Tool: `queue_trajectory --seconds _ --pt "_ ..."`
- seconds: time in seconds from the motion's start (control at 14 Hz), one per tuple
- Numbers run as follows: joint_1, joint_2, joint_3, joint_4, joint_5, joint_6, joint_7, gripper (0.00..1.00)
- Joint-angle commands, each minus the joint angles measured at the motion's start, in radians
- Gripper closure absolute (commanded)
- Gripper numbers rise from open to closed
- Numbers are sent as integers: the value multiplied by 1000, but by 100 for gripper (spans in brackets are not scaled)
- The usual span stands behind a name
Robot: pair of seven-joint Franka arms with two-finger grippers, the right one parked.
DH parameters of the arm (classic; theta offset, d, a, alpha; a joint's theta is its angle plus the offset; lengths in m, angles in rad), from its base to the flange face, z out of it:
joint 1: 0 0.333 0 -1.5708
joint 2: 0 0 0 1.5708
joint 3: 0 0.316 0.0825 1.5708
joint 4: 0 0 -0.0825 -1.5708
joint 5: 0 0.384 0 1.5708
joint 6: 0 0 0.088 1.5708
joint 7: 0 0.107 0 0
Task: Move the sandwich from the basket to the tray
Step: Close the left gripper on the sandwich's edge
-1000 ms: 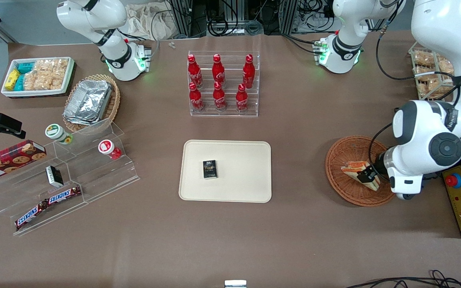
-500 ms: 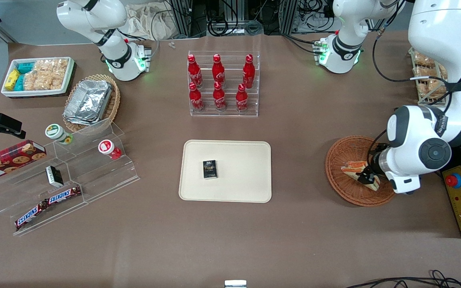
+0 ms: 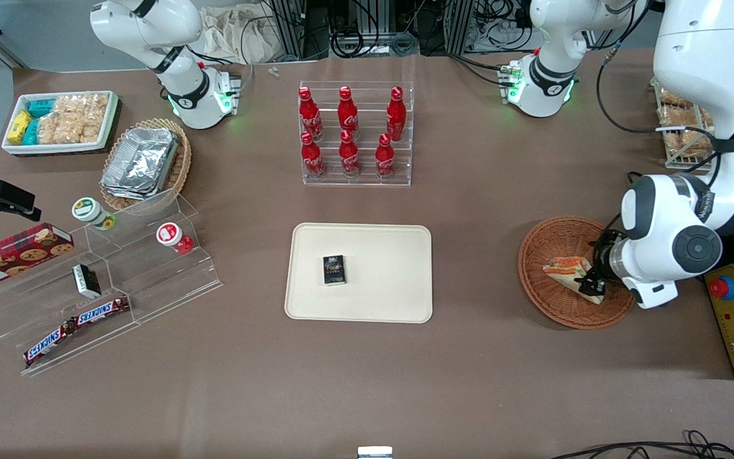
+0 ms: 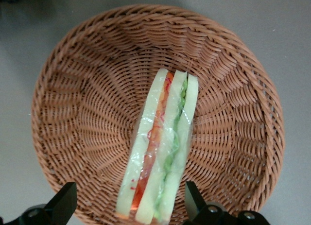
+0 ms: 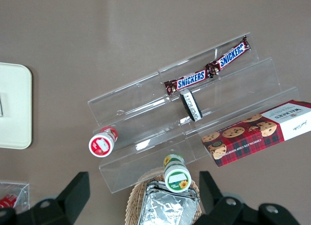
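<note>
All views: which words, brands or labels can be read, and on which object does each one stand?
"SNICKERS": on the two candy bars on the clear stand.
"WALKERS": on the red tartan cookie box.
Coca-Cola script: on the red bottles, only partly legible.
Small black box on the tray: print too small to read.
Sandwich and basket: no text. The gripper hangs open around the sandwich.

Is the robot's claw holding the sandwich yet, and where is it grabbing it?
No, nothing is held yet. The gripper is open above the basket, one finger either side of the sandwich at its wide end, not squeezing it.
</note>
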Motion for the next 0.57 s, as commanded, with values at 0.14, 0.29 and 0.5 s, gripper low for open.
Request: queue_trajectory --seconds 0.14,0.29,0.5 --pt "-1 37 -4 -11 4 48 -41 0" --pt "-3 53 -4 -11 3 71 -52 0" --pt "-10 57 -6 -3 15 68 -84 96"
